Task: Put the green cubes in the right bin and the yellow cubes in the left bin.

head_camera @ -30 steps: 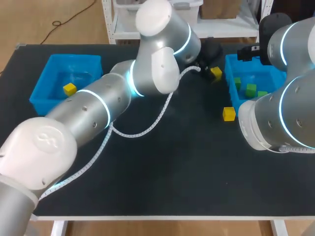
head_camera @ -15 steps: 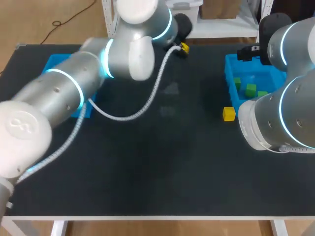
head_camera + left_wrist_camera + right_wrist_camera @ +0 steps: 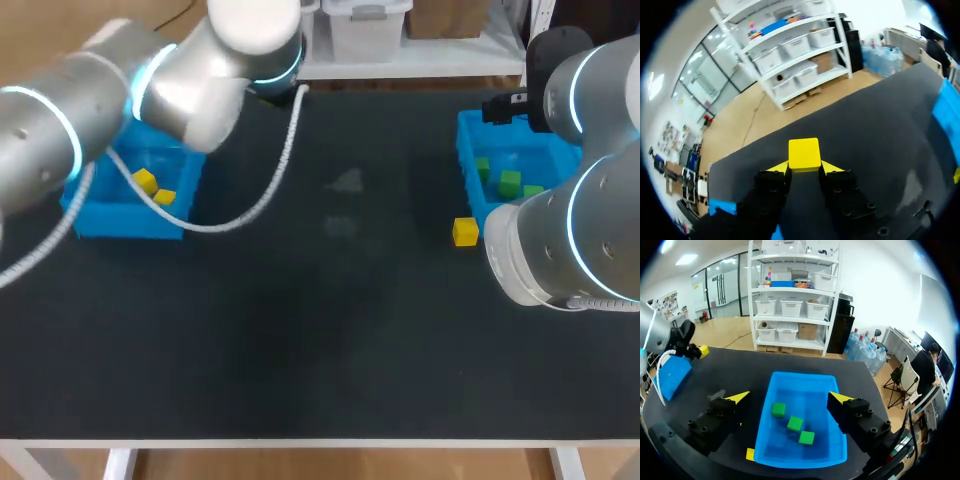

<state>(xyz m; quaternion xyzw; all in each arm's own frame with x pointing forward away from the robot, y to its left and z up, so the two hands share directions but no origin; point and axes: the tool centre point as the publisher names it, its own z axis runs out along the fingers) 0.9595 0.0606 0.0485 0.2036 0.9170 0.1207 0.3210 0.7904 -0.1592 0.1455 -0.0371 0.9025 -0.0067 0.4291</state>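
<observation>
One yellow cube (image 3: 804, 154) sits pinched in my left gripper (image 3: 805, 168); my right gripper (image 3: 789, 399) hangs spread wide, empty, facing the right bin (image 3: 800, 460), upper right in the head view.

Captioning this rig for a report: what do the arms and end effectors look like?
Both the left arm and right arm are silver-grey tubes with white joint caps and glowing cyan rings. A white cable runs along the left one. The left end effector and right end effector are black and blocky, each with two yellow wedge tips.
</observation>
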